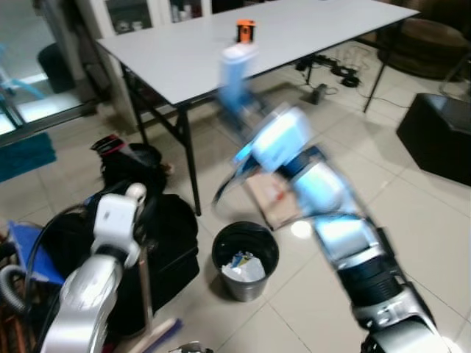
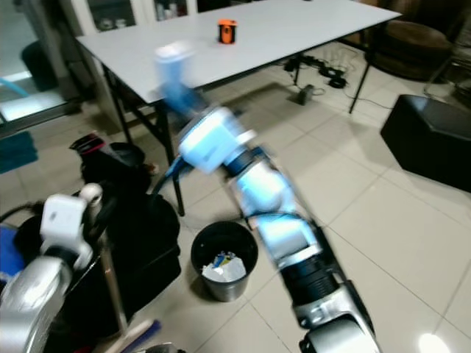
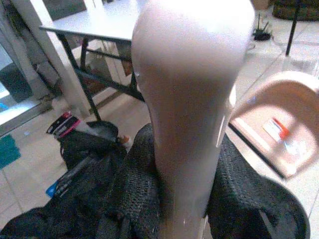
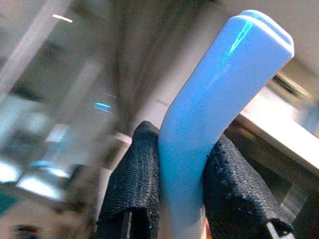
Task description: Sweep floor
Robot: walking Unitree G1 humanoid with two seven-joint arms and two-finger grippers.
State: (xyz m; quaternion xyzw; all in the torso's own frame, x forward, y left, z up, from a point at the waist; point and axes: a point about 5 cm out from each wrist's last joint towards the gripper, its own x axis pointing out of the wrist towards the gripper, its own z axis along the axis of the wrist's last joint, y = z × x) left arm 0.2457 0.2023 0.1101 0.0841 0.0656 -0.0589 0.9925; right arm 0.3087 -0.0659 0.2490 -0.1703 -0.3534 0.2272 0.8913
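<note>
My left gripper [image 1: 138,209] is shut on a pale pinkish broom handle [image 3: 192,99]. Its stick [image 1: 145,283] runs down to a brush head [image 1: 158,334] on the floor by my feet. My right gripper [image 4: 182,199], raised and blurred in front of the table, is shut on a light blue handle [image 1: 237,70] that stands upright above it. A pinkish dustpan [image 1: 268,197] with a red label hangs low behind my right arm, above the tiles; it is also in the left wrist view [image 3: 279,124].
A black bin [image 1: 245,259] holding crumpled paper stands on the tiles between my arms. Black bags [image 1: 173,235] lie to my left. The white folding table [image 1: 309,37] carries an orange object [image 1: 245,30]. A black ottoman [image 1: 438,136] sits right; cables [image 1: 335,70] lie under the table.
</note>
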